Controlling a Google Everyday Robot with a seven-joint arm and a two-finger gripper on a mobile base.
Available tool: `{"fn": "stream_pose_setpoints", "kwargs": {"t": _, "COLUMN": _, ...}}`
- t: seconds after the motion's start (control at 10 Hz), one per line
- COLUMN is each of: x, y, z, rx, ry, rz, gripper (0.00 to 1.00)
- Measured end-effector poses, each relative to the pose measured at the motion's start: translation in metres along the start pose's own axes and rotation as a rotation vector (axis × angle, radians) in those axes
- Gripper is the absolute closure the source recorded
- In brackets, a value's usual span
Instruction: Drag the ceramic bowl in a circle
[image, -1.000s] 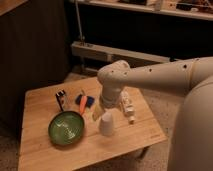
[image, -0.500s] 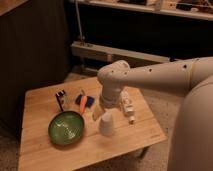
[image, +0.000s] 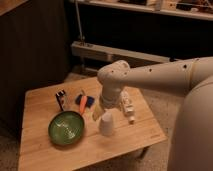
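The green ceramic bowl (image: 66, 128) sits front left on the wooden table (image: 40, 155), apart from the gripper (image: 100, 113), which hangs just above the white upturned cup (image: 106, 125), fingers seemingly spread wide and empty. Behind the bowl lie a dark packet (image: 61, 99) and an orange-and-blue item (image: 84, 102), their print unreadable.

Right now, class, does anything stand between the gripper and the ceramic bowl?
Nothing visible does. The gripper hangs open above the table beside the ceramic bowl, bare wood between them. The white cup stands on the gripper's other side, away from the bowl.
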Motion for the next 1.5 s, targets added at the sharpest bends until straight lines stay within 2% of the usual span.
{"fn": "stream_pose_setpoints", "kwargs": {"t": 0.2, "x": -0.002, "y": 0.002, "z": -0.006, "rx": 0.005, "ry": -0.013, "rz": -0.017, "gripper": 0.2}}
{"fn": "stream_pose_setpoints", "kwargs": {"t": 0.3, "x": -0.008, "y": 0.006, "z": -0.016, "rx": 0.006, "ry": -0.034, "rz": -0.04, "gripper": 0.2}}
{"fn": "stream_pose_setpoints", "kwargs": {"t": 0.5, "x": -0.029, "y": 0.031, "z": -0.036, "rx": 0.001, "ry": -0.059, "rz": -0.087, "gripper": 0.2}}
{"fn": "stream_pose_setpoints", "kwargs": {"t": 0.7, "x": -0.059, "y": 0.064, "z": -0.045, "rx": -0.024, "ry": -0.069, "rz": -0.139, "gripper": 0.2}}
{"fn": "stream_pose_setpoints", "kwargs": {"t": 0.8, "x": -0.071, "y": 0.076, "z": -0.046, "rx": -0.065, "ry": -0.068, "rz": -0.158, "gripper": 0.2}}
{"fn": "stream_pose_setpoints", "kwargs": {"t": 0.9, "x": -0.079, "y": 0.081, "z": -0.04, "rx": -0.12, "ry": -0.058, "rz": -0.168, "gripper": 0.2}}
{"fn": "stream_pose_setpoints", "kwargs": {"t": 1.0, "x": -0.081, "y": 0.083, "z": -0.031, "rx": -0.151, "ry": -0.046, "rz": -0.175, "gripper": 0.2}}
{"fn": "stream_pose_setpoints", "kwargs": {"t": 1.1, "x": -0.081, "y": 0.086, "z": -0.02, "rx": -0.177, "ry": -0.041, "rz": -0.183, "gripper": 0.2}}
{"fn": "stream_pose_setpoints", "kwargs": {"t": 1.3, "x": -0.081, "y": 0.081, "z": 0.019, "rx": -0.231, "ry": -0.031, "rz": -0.196, "gripper": 0.2}}
{"fn": "stream_pose_setpoints", "kwargs": {"t": 1.5, "x": -0.081, "y": 0.087, "z": 0.039, "rx": -0.261, "ry": -0.035, "rz": -0.224, "gripper": 0.2}}
